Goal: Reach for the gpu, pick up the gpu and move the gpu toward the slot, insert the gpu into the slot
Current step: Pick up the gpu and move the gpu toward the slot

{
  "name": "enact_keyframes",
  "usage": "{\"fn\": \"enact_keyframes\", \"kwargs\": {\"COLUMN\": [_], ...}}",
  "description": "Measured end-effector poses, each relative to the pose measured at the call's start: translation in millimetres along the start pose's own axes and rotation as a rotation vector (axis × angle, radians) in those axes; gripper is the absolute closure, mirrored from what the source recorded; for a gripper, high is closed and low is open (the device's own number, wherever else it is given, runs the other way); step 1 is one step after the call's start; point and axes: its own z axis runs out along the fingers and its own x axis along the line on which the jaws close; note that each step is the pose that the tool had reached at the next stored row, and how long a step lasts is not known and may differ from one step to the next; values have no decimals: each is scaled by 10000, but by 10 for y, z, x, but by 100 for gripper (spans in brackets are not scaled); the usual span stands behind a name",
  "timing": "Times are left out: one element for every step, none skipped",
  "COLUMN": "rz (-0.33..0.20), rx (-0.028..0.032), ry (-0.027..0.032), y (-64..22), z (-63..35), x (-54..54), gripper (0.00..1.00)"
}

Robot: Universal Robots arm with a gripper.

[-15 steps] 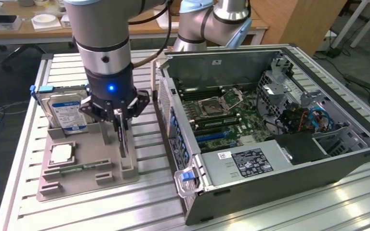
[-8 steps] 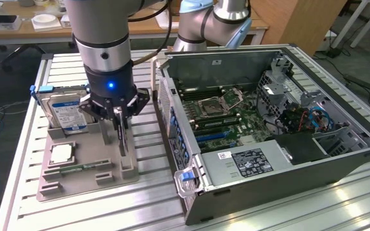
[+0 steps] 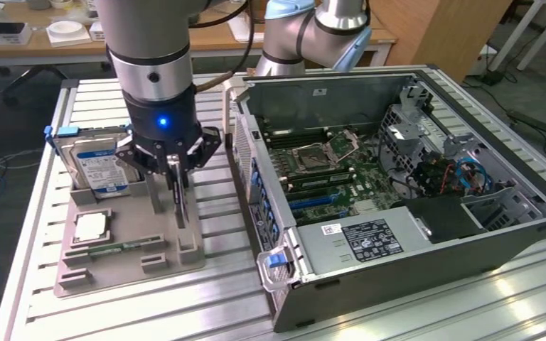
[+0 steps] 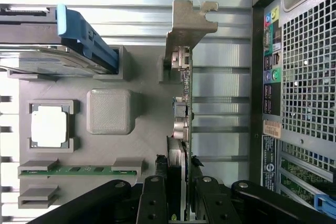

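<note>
— Where is the gpu (image 3: 178, 202) found?
— It is stood on edge in the grey holder tray (image 3: 121, 259), near the hard drive (image 3: 97, 160). In the wrist view it is seen edge-on, so its faces are hidden.
— And the claw?
— The gripper (image 3: 173, 169) is clenched on the card, with a finger (image 4: 155, 198) set against each face.
— The slot (image 3: 313, 202)?
— It is seen well apart, inside the open computer case (image 3: 443, 256), partly hidden.
</note>
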Motion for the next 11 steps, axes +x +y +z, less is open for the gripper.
{"fn": "enact_keyframes", "kwargs": {"rz": [0, 0, 0, 0, -1, 0, -1, -1, 0, 0, 0], "rx": [1, 1, 0, 0, 0, 0, 1, 0, 0, 0, 0], "ry": [1, 1, 0, 0, 0, 0, 0, 0, 0, 0, 0], "y": [0, 1, 1, 2, 2, 3, 3, 4, 4, 5, 5], "z": [-9, -17, -26, -35, -44, -53, -61, -68, -76, -84, -93], "x": [0, 0, 0, -1, -1, -1, -1, -1, -1, -1, -2], "gripper": [74, 74, 74, 74, 74, 74, 74, 74, 74, 74, 74]}}
